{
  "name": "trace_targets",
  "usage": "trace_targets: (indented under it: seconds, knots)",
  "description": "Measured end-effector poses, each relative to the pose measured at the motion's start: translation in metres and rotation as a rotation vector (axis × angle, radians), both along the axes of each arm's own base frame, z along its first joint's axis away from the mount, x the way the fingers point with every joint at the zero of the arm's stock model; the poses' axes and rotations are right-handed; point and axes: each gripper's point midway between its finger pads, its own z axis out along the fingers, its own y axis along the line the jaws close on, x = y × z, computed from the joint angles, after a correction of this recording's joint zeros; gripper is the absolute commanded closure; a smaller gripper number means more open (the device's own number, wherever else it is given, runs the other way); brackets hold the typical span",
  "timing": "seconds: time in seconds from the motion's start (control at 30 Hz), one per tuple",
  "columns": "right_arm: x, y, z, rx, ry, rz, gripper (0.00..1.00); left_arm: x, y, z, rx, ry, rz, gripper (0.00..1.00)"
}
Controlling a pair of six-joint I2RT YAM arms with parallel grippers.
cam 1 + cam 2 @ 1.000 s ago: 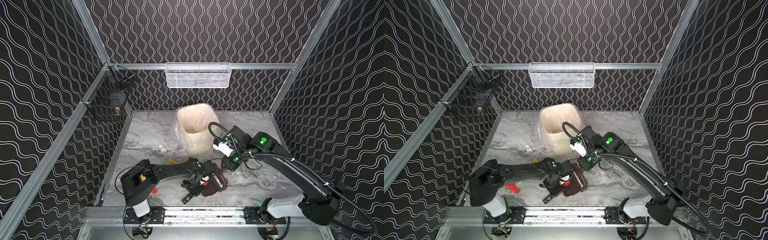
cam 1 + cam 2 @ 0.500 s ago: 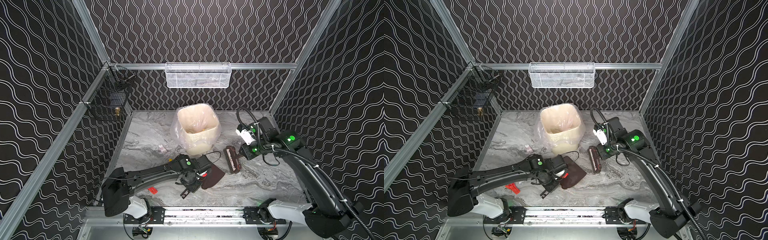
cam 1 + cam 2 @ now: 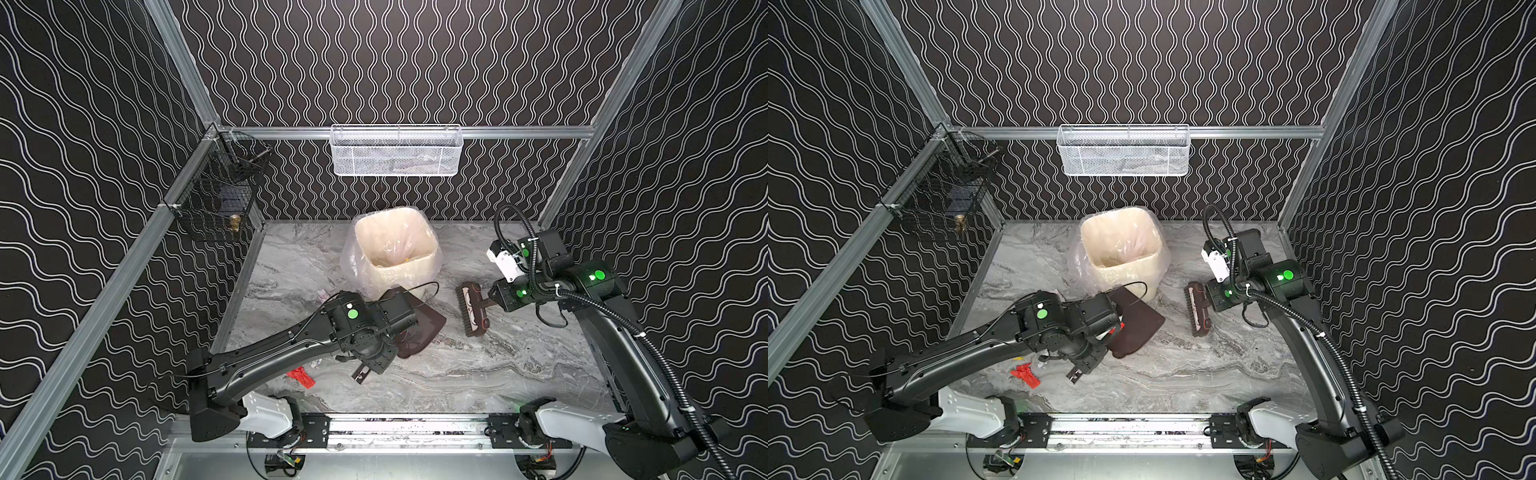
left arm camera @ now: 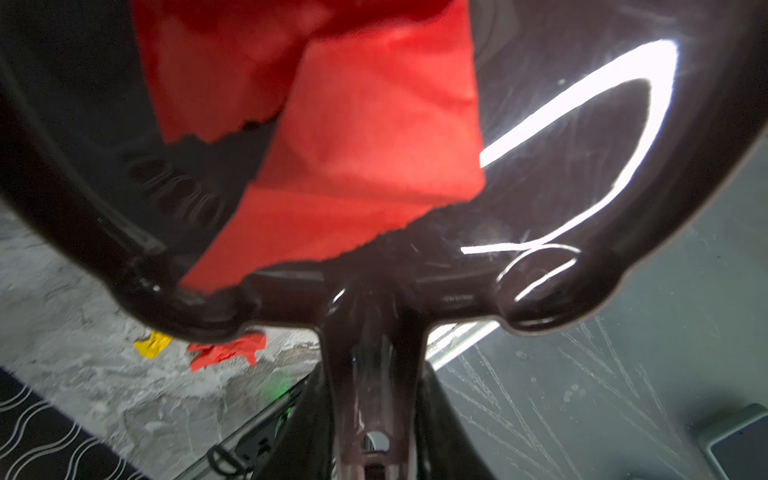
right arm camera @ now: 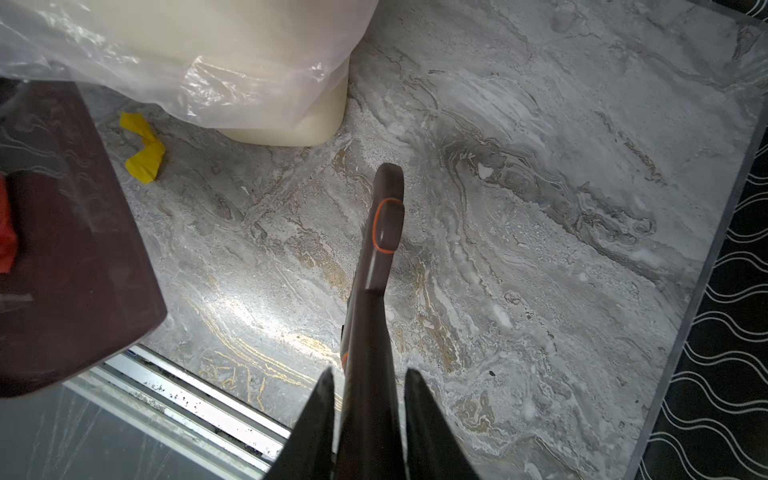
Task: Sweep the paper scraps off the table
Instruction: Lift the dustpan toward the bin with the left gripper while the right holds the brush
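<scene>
My left gripper is shut on the handle of a dark brown dustpan, held just in front of the bin. A red paper scrap lies inside the pan. On the table, another red scrap lies under the left arm, beside a small white scrap. A yellow scrap lies by the bin's base. My right gripper is shut on the handle of the brown brush, right of the dustpan and apart from it.
A cream bin with a clear plastic liner stands at the back centre. A white mesh basket hangs on the back wall and a black wire basket on the left wall. An aluminium rail runs along the front edge.
The right gripper has pulled the brush away from the dustpan, to the right and back. The left gripper has lifted the dustpan nearly straight up.
</scene>
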Motion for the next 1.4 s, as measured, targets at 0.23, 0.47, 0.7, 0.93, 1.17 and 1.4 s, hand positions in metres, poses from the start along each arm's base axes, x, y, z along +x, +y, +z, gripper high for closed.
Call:
trace_targets:
  seconds: [0.23, 0.47, 0.7, 0.93, 1.17, 1.4]
  knots:
    - [0.007, -0.001, 0.004, 0.028, -0.009, -0.008, 1.0, 0.003, 0.017, 0.038, -0.006, -0.044, 0.072, 1.0]
    - [0.009, -0.001, 0.004, 0.048, -0.005, -0.014, 1.0, 0.013, 0.026, 0.07, -0.046, -0.083, 0.136, 1.0]
    - [0.014, -0.001, 0.009, 0.06, -0.011, -0.021, 1.0, 0.039, 0.045, 0.084, -0.095, -0.098, 0.259, 1.0]
    - [0.016, -0.002, 0.012, 0.081, -0.008, -0.044, 1.0, 0.066, 0.074, 0.081, -0.081, -0.078, 0.352, 1.0]
    - [0.016, -0.005, 0.013, 0.088, -0.011, -0.06, 1.0, 0.103, 0.107, 0.09, -0.067, -0.106, 0.432, 1.0]
    - [0.015, -0.006, 0.016, 0.096, -0.017, -0.064, 1.0, 0.141, 0.125, 0.089, -0.029, -0.106, 0.449, 1.0]
